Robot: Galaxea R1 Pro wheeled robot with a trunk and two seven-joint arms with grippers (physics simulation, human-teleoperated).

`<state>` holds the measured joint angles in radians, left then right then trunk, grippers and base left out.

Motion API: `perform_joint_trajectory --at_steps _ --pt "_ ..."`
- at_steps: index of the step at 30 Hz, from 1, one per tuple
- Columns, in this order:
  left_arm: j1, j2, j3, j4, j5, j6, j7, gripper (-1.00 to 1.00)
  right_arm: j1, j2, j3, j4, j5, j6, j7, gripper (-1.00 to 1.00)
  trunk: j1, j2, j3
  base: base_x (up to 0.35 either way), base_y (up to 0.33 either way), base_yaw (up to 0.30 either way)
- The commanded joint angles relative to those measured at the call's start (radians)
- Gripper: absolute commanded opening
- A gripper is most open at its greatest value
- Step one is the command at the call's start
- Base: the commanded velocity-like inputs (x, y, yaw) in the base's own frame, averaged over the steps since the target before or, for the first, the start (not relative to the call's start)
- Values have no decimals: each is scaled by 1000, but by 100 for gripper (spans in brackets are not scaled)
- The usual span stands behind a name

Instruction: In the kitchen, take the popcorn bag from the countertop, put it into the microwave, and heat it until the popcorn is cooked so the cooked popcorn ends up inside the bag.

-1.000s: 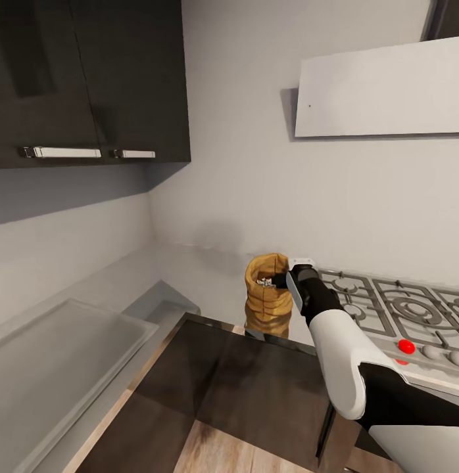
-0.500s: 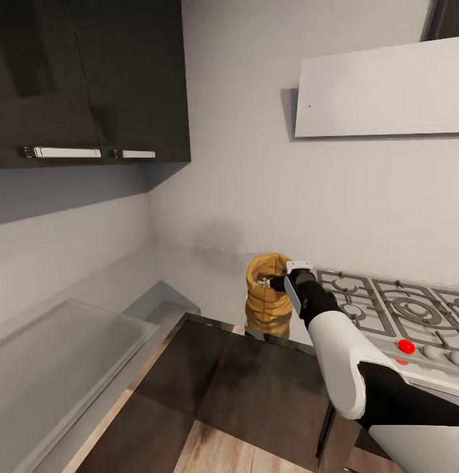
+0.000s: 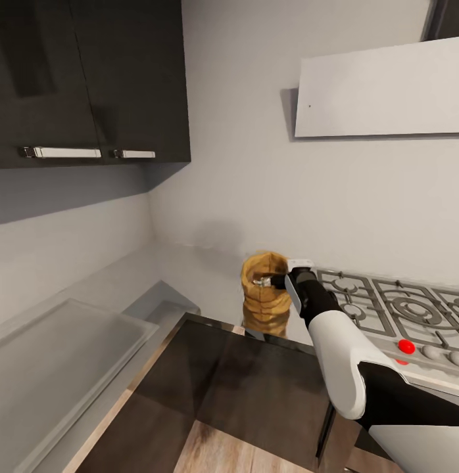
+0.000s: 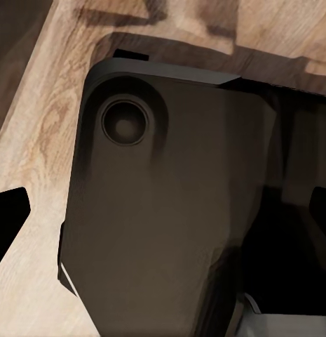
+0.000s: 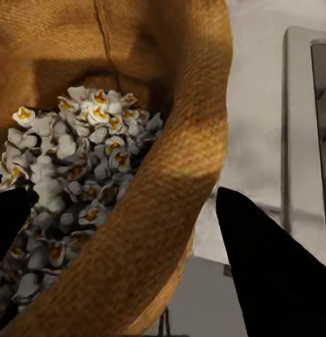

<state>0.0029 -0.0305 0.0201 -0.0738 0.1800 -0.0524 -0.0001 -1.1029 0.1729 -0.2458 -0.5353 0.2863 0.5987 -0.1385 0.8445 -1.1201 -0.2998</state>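
Note:
The tan-orange popcorn bag (image 3: 264, 309) stands on the grey countertop (image 3: 203, 269) just left of the steel hob. My right gripper (image 3: 265, 281) reaches over from the hob side and is open around the bag's thick rim (image 5: 155, 210). One finger is inside the sack and the other (image 5: 275, 267) is outside. Pale whitish popcorn (image 5: 71, 161) with orange centres fills the bag. My left gripper (image 4: 163, 210) hangs open over the wooden floor and the robot's dark base. I cannot make out the microwave.
The gas hob (image 3: 394, 305) with a red knob (image 3: 406, 345) lies right of the bag, under the flat white hood (image 3: 387, 89). Dark wall cabinets (image 3: 91, 79) hang at upper left. A dark glossy steel-edged panel (image 3: 256, 387) lies in front, with a pale grey slab (image 3: 58, 355) at left.
The bag has shifted slightly left and up with my right gripper open around its rim, which now leans a little. The camera and left arm have not moved.

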Motion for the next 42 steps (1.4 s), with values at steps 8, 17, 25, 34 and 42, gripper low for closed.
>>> perform_joint_trajectory --at_steps 8,17,25,34,42 --pt "0 0 1 -1 6 -1 -1 100 0 2 -10 26 -6 9 -47 -100 0 -1 -1 0 0 0" --pt "0 0 1 -1 6 -1 0 100 0 2 -9 26 -6 10 -61 -100 0 -1 -1 0 0 0" --pt "0 0 1 -1 7 -1 0 100 0 2 -7 -158 -7 146 -59 -100 0 -1 -1 0 0 0" --pt "0 0 1 -2 7 -1 0 100 0 2 0 -295 -8 322 -58 -100 0 -1 -1 0 0 0" --pt "0 -2 1 -1 7 -1 0 100 1 2 2 -415 -7 449 -55 -100 0 -1 -1 0 0 0"
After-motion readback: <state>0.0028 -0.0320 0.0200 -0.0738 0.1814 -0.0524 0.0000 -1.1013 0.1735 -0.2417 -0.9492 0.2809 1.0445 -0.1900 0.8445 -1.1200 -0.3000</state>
